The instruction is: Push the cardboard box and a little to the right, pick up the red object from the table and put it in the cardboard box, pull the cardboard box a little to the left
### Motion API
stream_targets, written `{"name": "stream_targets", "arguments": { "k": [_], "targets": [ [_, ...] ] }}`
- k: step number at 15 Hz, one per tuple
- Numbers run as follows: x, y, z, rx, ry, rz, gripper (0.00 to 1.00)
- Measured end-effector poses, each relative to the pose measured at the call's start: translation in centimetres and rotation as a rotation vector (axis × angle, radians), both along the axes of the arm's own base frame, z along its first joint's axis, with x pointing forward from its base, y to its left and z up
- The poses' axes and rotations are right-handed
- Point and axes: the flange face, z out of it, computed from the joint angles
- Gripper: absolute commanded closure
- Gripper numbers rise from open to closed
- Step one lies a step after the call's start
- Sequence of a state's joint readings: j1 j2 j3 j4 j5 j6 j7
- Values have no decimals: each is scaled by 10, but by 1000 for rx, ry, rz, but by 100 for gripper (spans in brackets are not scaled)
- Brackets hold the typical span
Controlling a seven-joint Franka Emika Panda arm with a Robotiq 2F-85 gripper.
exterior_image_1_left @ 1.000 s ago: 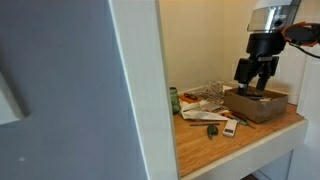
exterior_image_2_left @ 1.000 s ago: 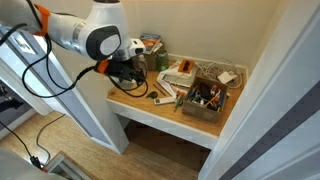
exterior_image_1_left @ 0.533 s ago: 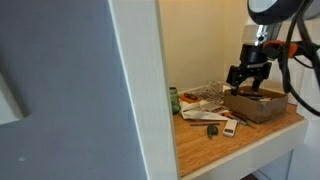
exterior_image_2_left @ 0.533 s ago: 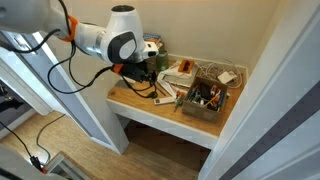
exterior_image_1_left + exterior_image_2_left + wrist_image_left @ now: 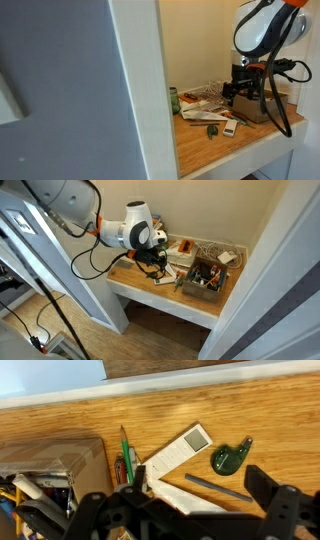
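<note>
Readable text: none in any view.
Papers (image 5: 205, 111): print too blurred.
White flat item (image 5: 178, 448) on counter (image 5: 250, 410): markings illegible.

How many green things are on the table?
3: a dark green lump on the bare table, a thin green pen beside the cardboard box, and a green container by the wall. The clutter may hide more.

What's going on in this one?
A robot arm holds its gripper open and empty above the cluttered table, next to the cardboard box. In the wrist view, a white remote-like item and a green object lie on the wood below the gripper, with the box off to one side. Nothing is grasped yet.
</note>
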State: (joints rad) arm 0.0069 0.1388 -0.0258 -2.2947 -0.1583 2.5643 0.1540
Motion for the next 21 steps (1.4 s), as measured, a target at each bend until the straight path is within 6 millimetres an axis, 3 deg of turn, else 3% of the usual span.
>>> {"name": "stream_targets", "arguments": {
  "k": [5, 10, 15, 21],
  "targets": [
    [31, -6, -29, -5, 10, 4, 0],
    [54, -34, -51, -22, -14, -36, 0],
    [67, -54, -68, -40, -21, -64, 0],
    [70, -54, -72, -41, -24, -64, 0]
  ]
}}
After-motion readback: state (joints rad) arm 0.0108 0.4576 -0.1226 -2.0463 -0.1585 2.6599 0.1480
